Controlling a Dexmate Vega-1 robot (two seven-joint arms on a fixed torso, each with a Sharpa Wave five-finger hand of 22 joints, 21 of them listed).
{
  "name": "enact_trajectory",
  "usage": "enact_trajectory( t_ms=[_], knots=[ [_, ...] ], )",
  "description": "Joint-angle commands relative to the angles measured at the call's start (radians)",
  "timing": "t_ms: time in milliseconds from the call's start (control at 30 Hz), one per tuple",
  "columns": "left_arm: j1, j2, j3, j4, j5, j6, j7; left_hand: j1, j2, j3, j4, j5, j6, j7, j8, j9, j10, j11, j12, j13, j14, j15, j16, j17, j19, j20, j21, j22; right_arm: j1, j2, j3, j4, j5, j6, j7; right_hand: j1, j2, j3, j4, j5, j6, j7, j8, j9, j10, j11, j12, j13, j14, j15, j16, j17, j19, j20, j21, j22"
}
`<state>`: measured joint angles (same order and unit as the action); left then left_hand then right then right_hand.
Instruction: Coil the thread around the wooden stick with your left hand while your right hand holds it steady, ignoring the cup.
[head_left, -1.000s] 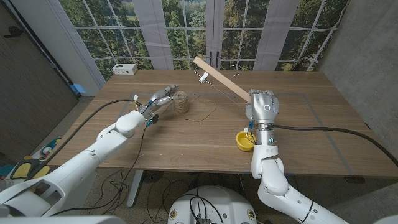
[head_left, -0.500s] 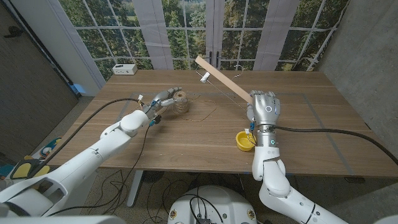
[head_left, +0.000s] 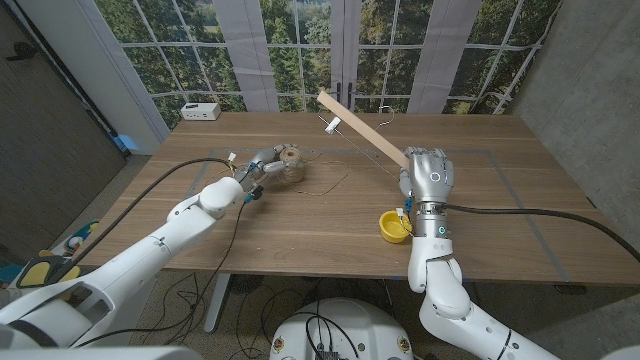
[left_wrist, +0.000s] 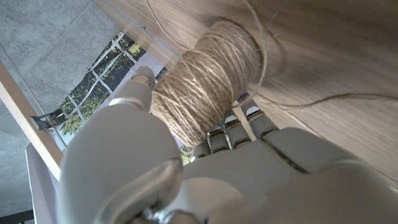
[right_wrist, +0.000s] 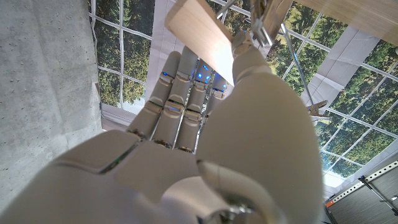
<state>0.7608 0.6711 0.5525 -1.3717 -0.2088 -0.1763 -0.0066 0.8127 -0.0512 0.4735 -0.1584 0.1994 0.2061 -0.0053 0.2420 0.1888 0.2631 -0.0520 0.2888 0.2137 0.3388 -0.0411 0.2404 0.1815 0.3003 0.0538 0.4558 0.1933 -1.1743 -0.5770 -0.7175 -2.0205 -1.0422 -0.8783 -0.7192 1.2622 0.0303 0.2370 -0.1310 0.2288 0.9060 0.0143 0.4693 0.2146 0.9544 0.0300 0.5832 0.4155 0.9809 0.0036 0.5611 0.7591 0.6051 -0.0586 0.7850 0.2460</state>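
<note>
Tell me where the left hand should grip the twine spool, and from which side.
Probably around the wound middle of the twine spool, across its width, coming from the robot's left where the left hand already sits against it. The loose thread trails off toward the wooden stick in the right hand, so that side should stay free.

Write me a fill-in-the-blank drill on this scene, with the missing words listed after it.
1. The left hand is closing around a spool of ____.
2. The right hand holds the wooden stick by its lower end, so the stick is ____ rather than level.
3. The small cup near the right hand is coloured ____.
4. A white box sits at the table's far ____ corner.

Missing words: twine; tilted; yellow; left
</note>
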Motion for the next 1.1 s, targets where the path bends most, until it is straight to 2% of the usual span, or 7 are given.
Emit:
enact_trajectory(
  t_ms=[33,133,300,400,533,733,1100],
  knots=[
    [-0.029,-0.054,0.023,0.121,-0.028,-0.095,-0.05,-0.023,-0.037,-0.051,0.017,0.003,-0.005,-0.001,-0.017,0.002,-0.017,-0.002,-0.015,0.002,-0.008,-0.005,-0.019,-0.002,-0.004,0.008,-0.002,0.002,0.0,-0.008,-0.001,-0.008,0.001,-0.011,0.019,0.108,0.119,0.001,0.003,0.049,0.075,-0.064,0.02,0.062,0.068,-0.059,0.006,0.005,0.179,-0.231,0.0,0.006,-0.004,-0.079,0.01,-0.001],
    [-0.031,-0.064,0.027,0.128,-0.015,-0.088,-0.026,-0.028,-0.051,-0.067,0.019,0.012,0.003,-0.016,-0.018,0.003,-0.006,-0.019,-0.014,0.003,-0.004,-0.006,-0.022,-0.003,-0.006,0.01,-0.004,0.002,0.0,-0.009,-0.004,-0.011,-0.004,-0.019,0.028,0.108,0.119,0.0,0.003,0.05,0.075,-0.064,0.02,0.061,0.07,-0.056,0.006,0.005,0.181,-0.231,-0.002,0.009,-0.004,-0.078,0.015,-0.003],
    [-0.025,-0.089,0.019,0.127,-0.022,-0.079,0.019,0.079,0.052,-0.061,0.012,0.036,0.192,-0.083,0.027,0.005,0.186,-0.068,0.038,0.005,0.12,-0.056,0.005,0.0,0.019,0.009,0.003,0.005,-0.001,-0.008,-0.006,-0.017,-0.01,-0.03,0.035,0.108,0.118,0.0,0.002,0.052,0.075,-0.065,0.02,0.06,0.071,-0.06,0.005,0.006,0.182,-0.231,-0.005,0.013,-0.007,-0.078,0.021,-0.006],
    [-0.025,-0.087,0.021,0.114,-0.012,-0.066,0.034,0.103,0.112,-0.055,0.023,0.035,0.363,-0.075,0.07,0.007,0.327,-0.068,0.073,0.004,0.18,-0.071,0.004,-0.003,0.025,0.029,0.011,0.01,0.0,-0.008,-0.009,-0.019,-0.016,-0.034,0.04,0.107,0.118,-0.001,0.003,0.052,0.075,-0.065,0.02,0.06,0.071,-0.066,0.006,0.007,0.182,-0.23,-0.007,0.016,-0.007,-0.078,0.025,-0.008],
    [-0.015,-0.084,0.013,0.096,-0.005,-0.073,0.06,0.122,0.215,-0.02,0.041,0.032,0.572,-0.035,0.12,0.011,0.537,-0.045,0.136,0.024,0.249,-0.077,-0.004,-0.003,0.035,0.049,0.029,0.014,-0.001,-0.005,-0.011,-0.021,-0.019,-0.038,0.04,0.107,0.118,-0.001,0.003,0.054,0.075,-0.065,0.02,0.059,0.072,-0.06,0.004,0.005,0.182,-0.231,-0.01,0.019,-0.01,-0.078,0.03,-0.01],
    [0.001,-0.059,-0.005,0.039,0.002,-0.055,0.087,0.129,0.238,0.02,0.064,0.03,0.616,0.008,0.12,0.021,0.704,-0.07,0.192,0.059,0.324,-0.098,-0.007,-0.005,0.045,0.047,0.049,0.016,-0.009,0.0,-0.006,-0.025,-0.013,-0.035,0.028,0.107,0.118,-0.002,0.003,0.055,0.073,-0.066,0.019,0.058,0.071,-0.059,0.002,0.006,0.183,-0.231,-0.014,0.024,-0.014,-0.079,0.037,-0.013],
    [0.027,-0.002,-0.045,-0.086,0.038,-0.007,0.142,0.13,0.235,0.044,0.081,0.03,0.642,0.011,0.128,0.043,0.776,-0.084,0.224,0.085,0.401,-0.124,0.001,-0.005,0.063,0.042,0.067,0.015,-0.045,0.011,0.027,-0.042,0.04,-0.001,-0.036,0.107,0.118,-0.003,0.003,0.057,0.074,-0.066,0.02,0.057,0.071,-0.059,-0.001,0.007,0.185,-0.231,-0.021,0.031,-0.02,-0.079,0.048,-0.019]
  ],
)
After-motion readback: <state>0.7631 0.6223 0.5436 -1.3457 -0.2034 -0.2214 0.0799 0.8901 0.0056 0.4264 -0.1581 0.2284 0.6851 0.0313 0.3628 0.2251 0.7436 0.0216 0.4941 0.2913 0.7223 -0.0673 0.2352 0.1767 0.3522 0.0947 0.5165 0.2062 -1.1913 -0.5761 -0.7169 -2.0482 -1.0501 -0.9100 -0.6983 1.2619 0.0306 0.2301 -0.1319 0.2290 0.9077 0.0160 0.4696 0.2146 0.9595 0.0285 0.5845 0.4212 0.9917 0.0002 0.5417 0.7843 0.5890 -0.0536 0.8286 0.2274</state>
